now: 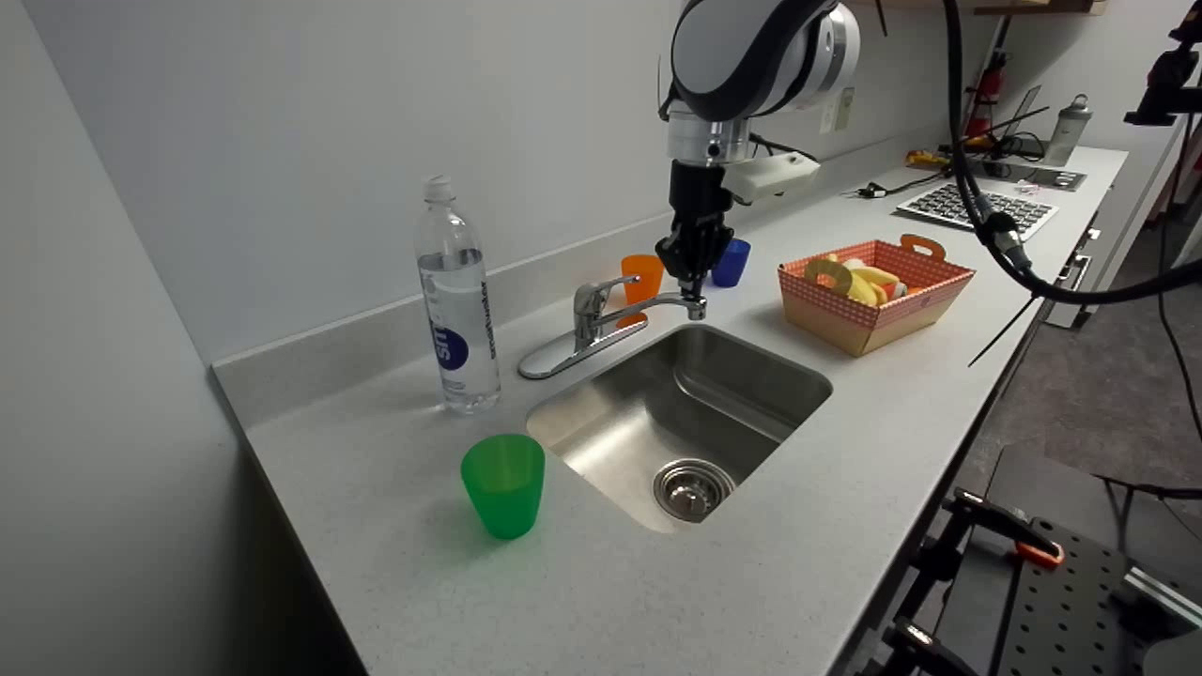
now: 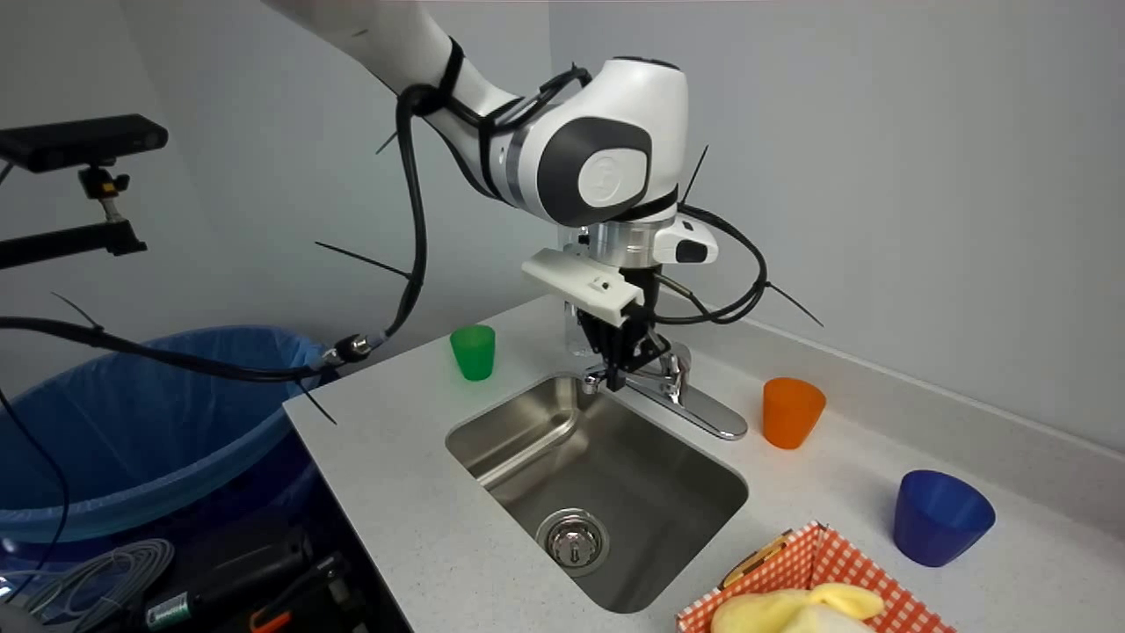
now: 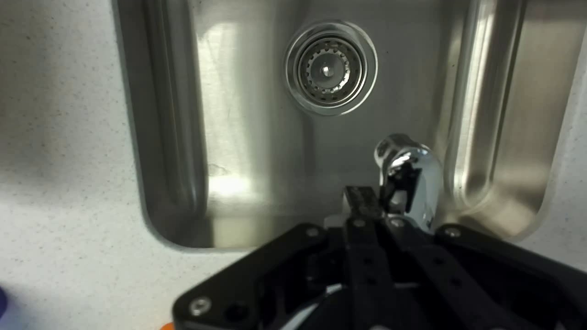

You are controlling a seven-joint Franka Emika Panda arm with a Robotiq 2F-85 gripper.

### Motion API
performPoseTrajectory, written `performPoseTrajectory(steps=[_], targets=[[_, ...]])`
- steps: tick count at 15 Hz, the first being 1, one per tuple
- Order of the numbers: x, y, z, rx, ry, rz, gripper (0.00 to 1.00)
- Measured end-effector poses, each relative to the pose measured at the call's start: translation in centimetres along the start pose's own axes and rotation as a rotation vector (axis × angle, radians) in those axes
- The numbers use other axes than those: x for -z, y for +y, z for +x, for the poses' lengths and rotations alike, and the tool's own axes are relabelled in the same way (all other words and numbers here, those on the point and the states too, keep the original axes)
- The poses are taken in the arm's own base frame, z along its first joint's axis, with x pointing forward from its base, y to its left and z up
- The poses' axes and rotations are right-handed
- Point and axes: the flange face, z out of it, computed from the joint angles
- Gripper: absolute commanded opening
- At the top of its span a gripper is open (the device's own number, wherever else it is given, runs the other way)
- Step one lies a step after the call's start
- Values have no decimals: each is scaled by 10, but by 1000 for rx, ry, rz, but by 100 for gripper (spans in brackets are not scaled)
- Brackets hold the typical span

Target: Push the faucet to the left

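Note:
The chrome faucet (image 1: 587, 314) stands behind the sink. Its long, low spout ends near a back corner of the sink. The faucet's base (image 2: 675, 374) also shows in an exterior view, where the arm partly hides the spout. My gripper (image 1: 693, 289) points straight down at the outer end of the spout. In an exterior view the gripper (image 2: 613, 380) covers part of the spout near its tip. In the wrist view the fingers of my gripper (image 3: 373, 206) are together and empty, close beside the spout (image 3: 426, 192). I cannot tell whether they touch it.
The steel sink (image 1: 751, 404) lies below. A water bottle (image 1: 460, 338) and a green cup (image 1: 504, 488) stand on one side. An orange cup (image 2: 791, 413), a blue cup (image 2: 940, 519) and a checkered basket (image 1: 873, 310) with yellow items stand on the other. A wall rises behind.

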Motion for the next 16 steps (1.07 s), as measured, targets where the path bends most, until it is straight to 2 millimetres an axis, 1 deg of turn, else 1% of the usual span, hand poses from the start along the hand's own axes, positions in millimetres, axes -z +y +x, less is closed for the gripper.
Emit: performPoseTrajectory(steps=[3, 11, 16], targets=[[1, -15, -6, 38, -3, 2, 0], [0, -42, -7, 102, -5, -10, 0], [0, -72, -6, 188, 19, -56, 0]])
